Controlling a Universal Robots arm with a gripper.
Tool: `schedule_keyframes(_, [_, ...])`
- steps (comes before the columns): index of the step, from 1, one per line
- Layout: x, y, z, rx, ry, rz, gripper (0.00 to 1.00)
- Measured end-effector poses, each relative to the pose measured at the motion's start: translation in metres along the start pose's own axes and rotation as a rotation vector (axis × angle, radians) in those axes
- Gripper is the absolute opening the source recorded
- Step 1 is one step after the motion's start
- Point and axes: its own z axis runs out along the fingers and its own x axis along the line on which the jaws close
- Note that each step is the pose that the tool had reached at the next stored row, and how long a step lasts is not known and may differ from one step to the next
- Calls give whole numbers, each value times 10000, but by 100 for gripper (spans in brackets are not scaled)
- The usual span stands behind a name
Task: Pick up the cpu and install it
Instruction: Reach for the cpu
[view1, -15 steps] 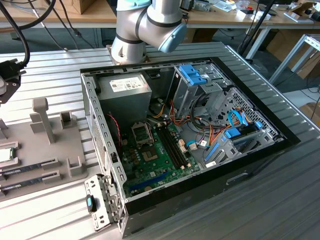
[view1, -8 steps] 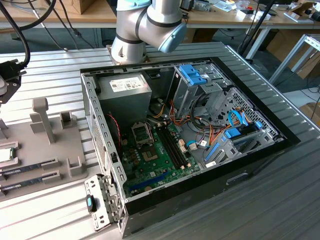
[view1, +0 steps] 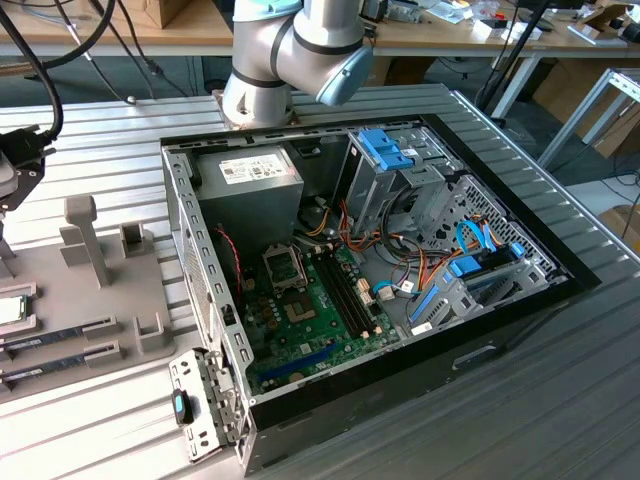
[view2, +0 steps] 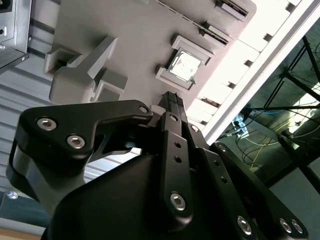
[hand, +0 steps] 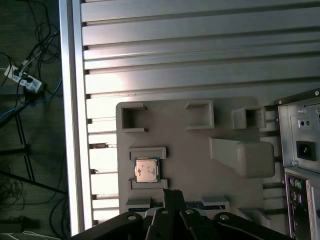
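Robotics lab or workshop: robot arm (view1: 300, 45), open PC case (view1: 400, 385) on alu-slat table (view1: 560, 410), wooden benches (view1: 60, 35) w/ clutter behind.

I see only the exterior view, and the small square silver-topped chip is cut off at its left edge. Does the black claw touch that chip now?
Observer: No. In the first wrist view the black claw is apart from the small square silver-topped cpu, not touching it.
Operator: Is the claw open?
Observer: No. In the second wrist view its fingers are pressed together, with nothing between them.
Operator: How does the chip lie?
Observer: Flat, silver top up, between two grey plastic brackets on the grey holder plate.
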Motion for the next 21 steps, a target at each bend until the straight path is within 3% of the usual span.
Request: schedule_keyframes(21, [-1, 1, 56, 0, -1, 0, 11])
